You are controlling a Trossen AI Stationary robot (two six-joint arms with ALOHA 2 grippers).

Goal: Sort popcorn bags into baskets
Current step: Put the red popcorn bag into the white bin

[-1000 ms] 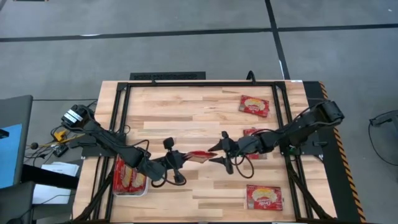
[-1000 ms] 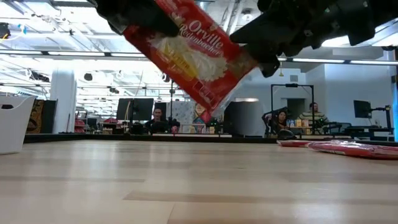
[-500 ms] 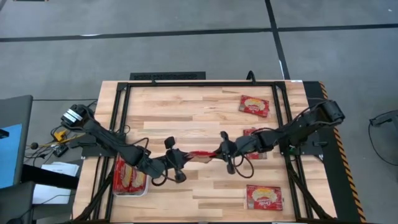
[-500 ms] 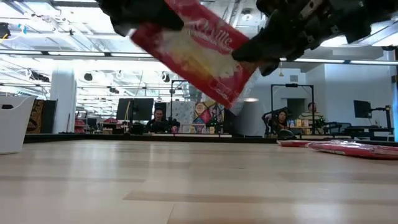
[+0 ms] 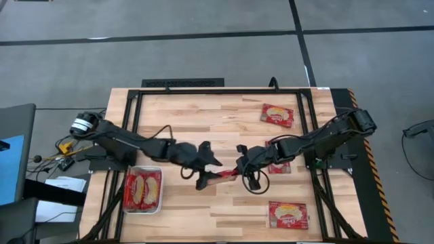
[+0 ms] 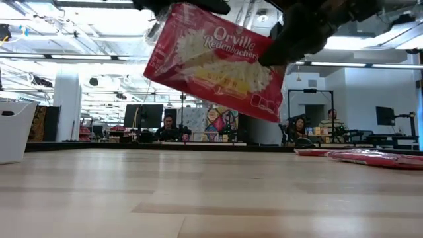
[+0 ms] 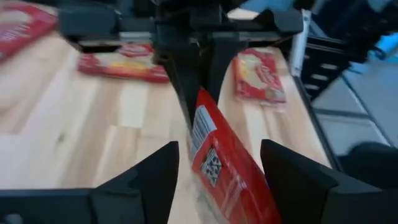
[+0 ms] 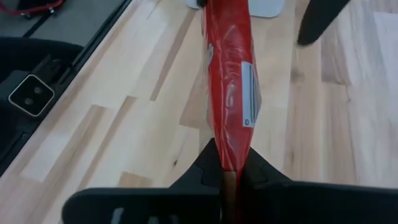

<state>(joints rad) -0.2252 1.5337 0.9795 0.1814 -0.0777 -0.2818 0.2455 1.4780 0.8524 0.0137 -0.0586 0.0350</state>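
One red popcorn bag (image 6: 215, 63) hangs above the table's middle between my two grippers and also shows in the high view (image 5: 220, 176). My right gripper (image 8: 230, 163) is shut on the bag's right end. My left gripper (image 7: 219, 152) is open. Its fingers stand on either side of the bag's left end without touching it. The white tray (image 5: 159, 203) sits at the near left with two bags lying flat in it. Three more bags (image 5: 278, 115) (image 5: 288, 215) (image 5: 279, 165) lie flat on the table's right side. My right gripper pinches the bag's right-hand short end (image 8: 229, 146) between its two fingers. The fingers slant downward, come from the table's right and run along the bag. The bag is lifted clear of the table, stands on edge, and in the low view dips toward its right end.
A black metal frame (image 5: 135, 122) runs round the tabletop. My left arm (image 5: 135, 144) reaches across just beyond the tray. My right arm (image 5: 319, 139) passes over one of the flat bags. Bare wood lies along the table's far middle.
My right gripper has taken hold of the bag's right end. My left gripper has gone toward the table's right, and its arm has swung off the tray. The bag has turned from a steep tilt to nearer level, still clear of the table.
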